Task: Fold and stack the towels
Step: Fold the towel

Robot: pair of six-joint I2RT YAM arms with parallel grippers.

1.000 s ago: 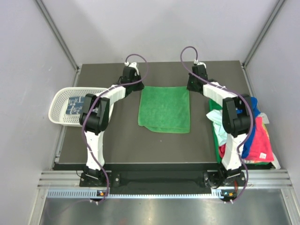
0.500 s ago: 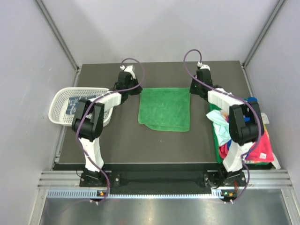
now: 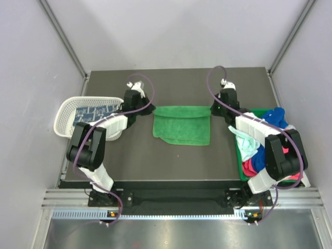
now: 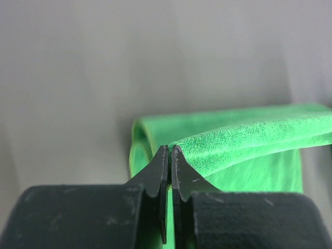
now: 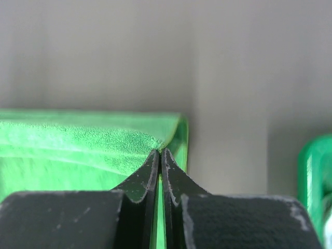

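At table (image 3: 176, 155) centre lies the green towel (image 3: 181, 127), far edge raised off the surface. Left gripper (image 4: 169, 151) and right gripper (image 5: 160, 151) are each pinched tight on a far corner. Judgement: bring both corners toward the near edge level and together, hem taut, so the edges meet square. Green bin (image 3: 240, 158) at right holds a heap of mint, royal blue and pink towels (image 3: 248, 140). White mesh basket (image 3: 61, 118) at left holds one blue-and-white patterned towel (image 3: 96, 111).

Robot lab cell: bare grey wall panels (image 3: 171, 31), aluminium frame rail (image 3: 176, 197), dark tabletop (image 3: 176, 161), two bolted arms (image 3: 98, 137) (image 3: 259, 129).
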